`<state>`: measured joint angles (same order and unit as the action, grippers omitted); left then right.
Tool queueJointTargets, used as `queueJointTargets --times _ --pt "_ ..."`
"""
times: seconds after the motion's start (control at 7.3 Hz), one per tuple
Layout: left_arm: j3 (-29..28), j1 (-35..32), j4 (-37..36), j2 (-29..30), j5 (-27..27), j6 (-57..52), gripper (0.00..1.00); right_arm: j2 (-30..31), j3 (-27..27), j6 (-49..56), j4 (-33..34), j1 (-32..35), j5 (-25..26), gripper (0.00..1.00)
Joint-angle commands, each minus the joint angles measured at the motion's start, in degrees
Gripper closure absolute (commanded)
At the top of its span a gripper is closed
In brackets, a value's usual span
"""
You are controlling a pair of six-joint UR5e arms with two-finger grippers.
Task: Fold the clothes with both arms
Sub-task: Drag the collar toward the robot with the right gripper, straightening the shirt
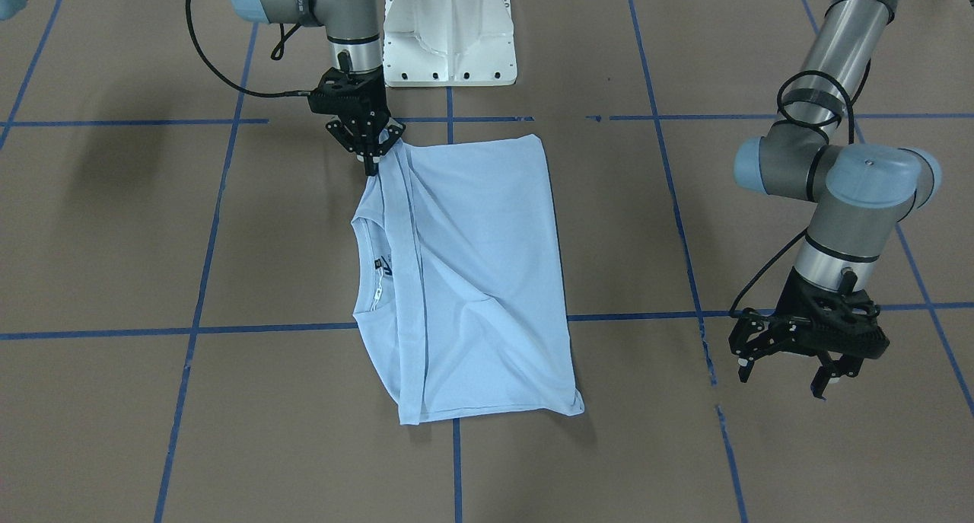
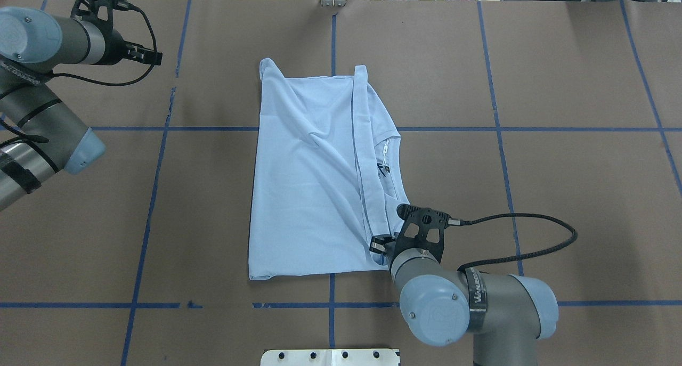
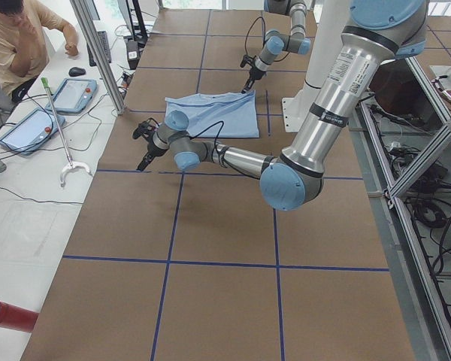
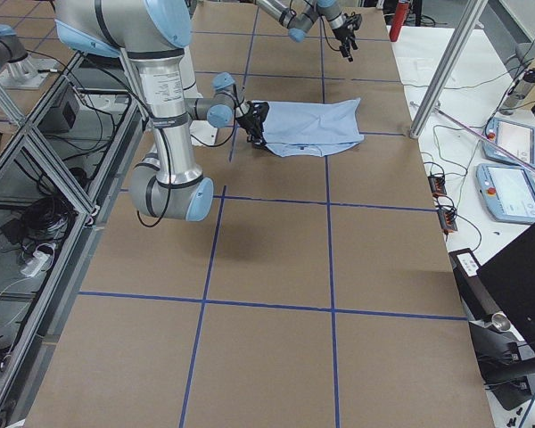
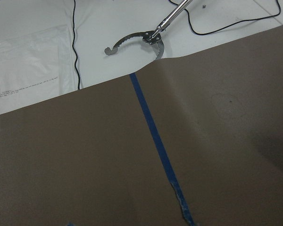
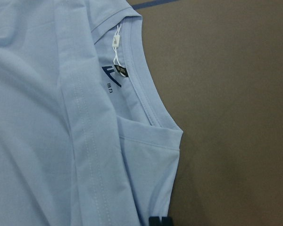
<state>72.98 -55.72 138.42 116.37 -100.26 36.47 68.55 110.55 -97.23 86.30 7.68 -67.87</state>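
Note:
The light blue T-shirt (image 1: 472,279) lies folded lengthwise on the brown table, collar and dark neck label (image 1: 378,264) showing on one side. My right gripper (image 1: 371,157) is shut on the shirt's corner nearest the robot base, by the folded hem. Seen from overhead, the same gripper (image 2: 379,244) sits at the shirt's (image 2: 309,185) near right corner. The right wrist view shows the collar, the label (image 6: 121,71) and a stitched hem close up. My left gripper (image 1: 784,374) hangs open over bare table, well clear of the shirt. The palm print is hidden.
Blue tape lines (image 1: 456,329) grid the table. The white pedestal base (image 1: 449,36) stands behind the shirt. A person (image 3: 22,37) sits past the table's far edge beside teach pendants (image 3: 71,94). A metal grabber tool (image 5: 146,37) lies on the white desk.

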Motion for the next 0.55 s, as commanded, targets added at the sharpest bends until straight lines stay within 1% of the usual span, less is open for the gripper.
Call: queueJointTargets --times 0.0,0.14,0.27,0.41 --pt "0.1 0.0 0.0 0.0 -0.1 0.0 0.0 0.3 1.3 -1.5 1.8 -2.6 1.9 0.01" --pt "0.2 0.0 0.0 0.0 0.0 0.0 0.0 0.0 2.0 1.0 1.8 -1.5 1.1 0.0" --pt "0.2 0.0 0.0 0.0 -0.1 0.0 0.0 -0.1 4.0 7.7 1.6 -1.2 0.6 0.0" --pt "0.2 0.0 0.0 0.0 -0.1 0.1 0.0 -0.1 4.4 12.2 1.1 -1.1 0.3 0.0"
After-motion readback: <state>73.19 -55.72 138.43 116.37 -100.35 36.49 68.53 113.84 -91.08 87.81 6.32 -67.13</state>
